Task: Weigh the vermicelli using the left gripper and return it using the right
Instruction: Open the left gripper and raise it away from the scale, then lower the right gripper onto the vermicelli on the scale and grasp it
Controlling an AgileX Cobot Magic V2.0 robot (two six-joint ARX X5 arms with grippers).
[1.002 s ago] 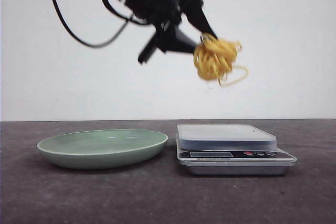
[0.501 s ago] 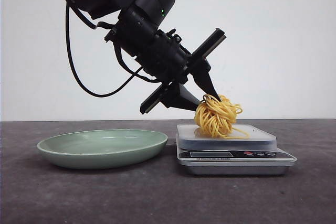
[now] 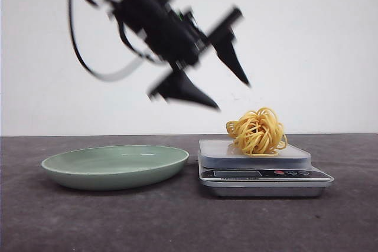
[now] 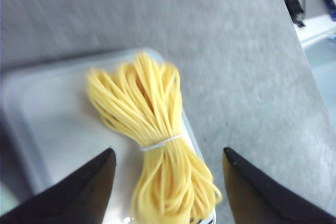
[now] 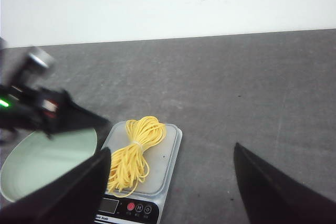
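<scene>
The dark grey table (image 3: 177, 222) runs the full width of the front view, its far edge meeting a plain white wall. The left arm (image 3: 147, 16) enters from the upper left, motion-blurred, its upper links cut off by the frame. The left gripper (image 3: 233, 95) hangs in the air above and to the left of the scale, jaws spread wide with nothing between them; the left wrist view confirms this, both dark fingers (image 4: 79, 192) standing apart on either side of the noodles without touching them. The pale green plate (image 3: 115, 166) sits on the table left of the scale, close beside it but not touching; its empty interior can be seen from the front. The scale (image 3: 263, 172) stands right of centre; its display is too small to read. The vermicelli (image 3: 257, 132) rests on the scale's platform, toward its right half, bound by a thin pale tie visible in the wrist views. The right gripper (image 5: 170, 182) shows only as two dark fingers at the frame edge, set far apart and empty.
</scene>
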